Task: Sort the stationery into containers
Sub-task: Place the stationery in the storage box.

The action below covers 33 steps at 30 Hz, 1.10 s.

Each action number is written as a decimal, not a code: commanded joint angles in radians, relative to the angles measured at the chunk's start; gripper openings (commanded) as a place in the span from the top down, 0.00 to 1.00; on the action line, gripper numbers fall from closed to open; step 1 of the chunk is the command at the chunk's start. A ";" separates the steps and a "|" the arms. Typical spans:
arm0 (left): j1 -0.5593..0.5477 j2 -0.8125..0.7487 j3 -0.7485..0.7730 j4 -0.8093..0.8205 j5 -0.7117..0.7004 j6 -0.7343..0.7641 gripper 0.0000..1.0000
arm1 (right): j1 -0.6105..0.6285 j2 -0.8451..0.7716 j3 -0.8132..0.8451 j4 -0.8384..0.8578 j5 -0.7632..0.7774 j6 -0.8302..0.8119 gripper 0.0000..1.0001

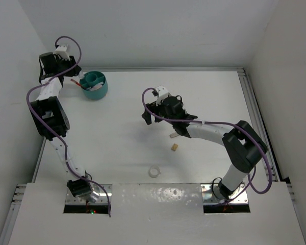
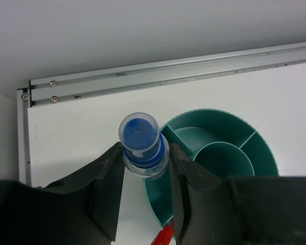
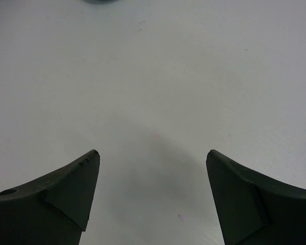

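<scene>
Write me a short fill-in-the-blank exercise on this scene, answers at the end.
The left gripper is shut on the glue bottle, whose cap is ____.
The right gripper is ____ and holds nothing.
The teal organiser stands on the robot's ____ side.
Missing words: blue, open, left.

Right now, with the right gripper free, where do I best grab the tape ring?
I'd come straight down from above on the tape ring: it lies flat, hole up, so one finger can go inside the hole and pinch one wall.
</scene>
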 commanded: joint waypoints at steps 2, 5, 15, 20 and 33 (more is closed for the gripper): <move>-0.009 -0.051 0.006 -0.019 0.016 0.016 1.00 | 0.000 -0.048 -0.006 0.021 0.006 0.006 0.17; -0.017 -0.044 -0.003 -0.031 0.024 0.024 1.00 | -0.002 -0.048 -0.007 0.021 0.006 0.006 0.17; -0.031 -0.053 -0.032 -0.030 0.069 0.019 1.00 | 0.000 -0.037 0.019 0.002 -0.001 -0.009 0.17; -0.031 -0.055 -0.001 -0.041 0.053 0.036 1.00 | 0.000 -0.032 0.025 0.001 -0.006 -0.006 0.17; -0.031 -0.021 -0.069 -0.047 0.009 0.080 0.68 | 0.000 -0.054 0.013 -0.011 0.000 -0.015 0.17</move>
